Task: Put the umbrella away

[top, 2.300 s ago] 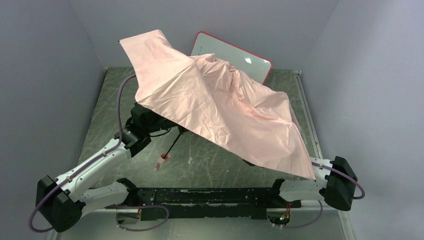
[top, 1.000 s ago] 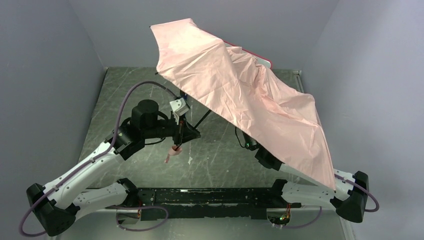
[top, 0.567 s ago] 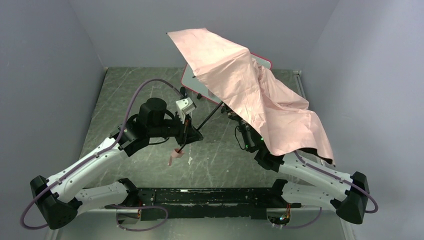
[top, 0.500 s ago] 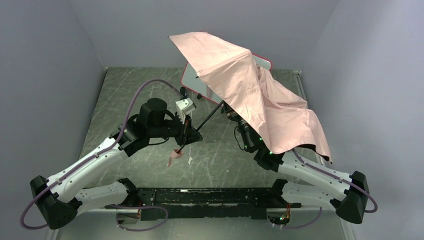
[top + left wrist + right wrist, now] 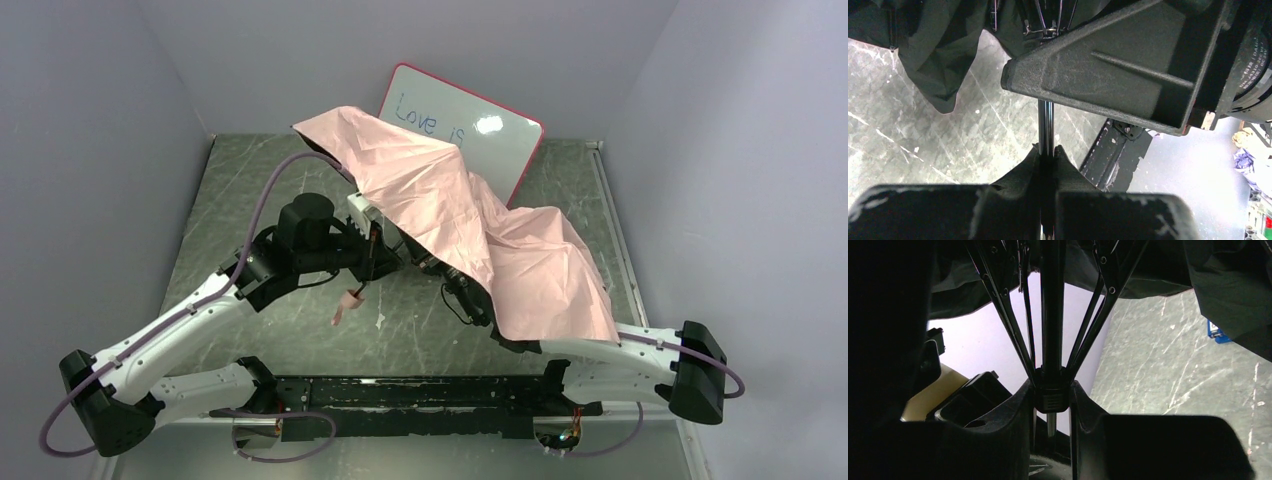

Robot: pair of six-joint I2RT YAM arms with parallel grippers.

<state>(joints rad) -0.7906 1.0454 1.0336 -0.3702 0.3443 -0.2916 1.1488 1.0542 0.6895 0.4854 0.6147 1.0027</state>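
One umbrella (image 5: 470,230) hangs half folded above the counter's (image 5: 250,190) middle, pink canopy (image 5: 545,275) draped toward the right edge. Two hands hold it: the left hand (image 5: 1046,149) pinches the black shaft (image 5: 1046,122), the right hand (image 5: 1050,387) the rib collar (image 5: 1050,399). One whiteboard (image 5: 490,125) leans at the far edge.

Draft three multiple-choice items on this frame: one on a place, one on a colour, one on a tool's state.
1. Where is the red-framed rectangular whiteboard?
A. leaning at the dark marbled table's far end
B. flat by the arm bases
C. flat mid-table

2. The thin-fabric umbrella canopy is:
A. blue
B. pale pink
C. yellow

3. The left tool is:
A. open
B. out of view
C. shut on the slim black metal shaft

Key: A, it stands tilted behind the canopy. B, plain from above. C, it pinches the shaft in the left wrist view.
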